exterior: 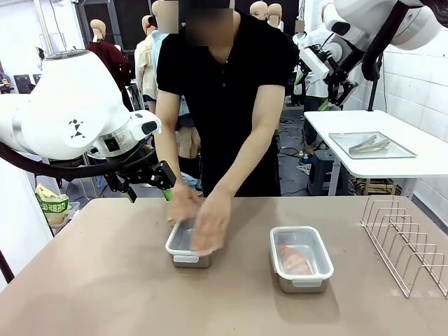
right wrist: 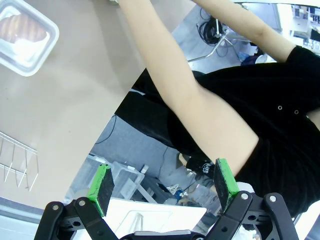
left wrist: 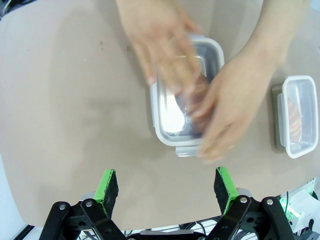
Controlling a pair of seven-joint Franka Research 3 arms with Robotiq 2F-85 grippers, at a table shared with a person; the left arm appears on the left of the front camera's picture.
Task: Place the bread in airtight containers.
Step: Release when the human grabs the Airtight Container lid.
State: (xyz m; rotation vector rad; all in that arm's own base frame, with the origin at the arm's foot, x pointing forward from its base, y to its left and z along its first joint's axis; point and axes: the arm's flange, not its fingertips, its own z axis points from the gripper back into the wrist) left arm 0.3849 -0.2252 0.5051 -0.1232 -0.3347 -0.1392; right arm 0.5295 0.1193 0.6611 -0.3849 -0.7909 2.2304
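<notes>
Two steel airtight containers stand on the tan table. The left container [exterior: 183,250] [left wrist: 167,122] lies under both of the person's hands [exterior: 204,222] [left wrist: 225,110], which press on its clear lid; what it holds is mostly hidden. The right container [exterior: 301,259] [left wrist: 297,117] [right wrist: 24,40] is lidded, with bread [exterior: 295,259] [right wrist: 22,27] inside. My left gripper [exterior: 148,190] [left wrist: 165,187] hangs open above the table's far left, short of the left container. My right gripper [exterior: 313,91] [right wrist: 162,182] is open, raised high at the right beside the person.
A wire rack [exterior: 406,241] [right wrist: 15,160] stands at the table's right edge. A flat steel tray with tongs [exterior: 371,145] lies on a white side table at the back right. A green bag [exterior: 52,206] sits beyond the left edge.
</notes>
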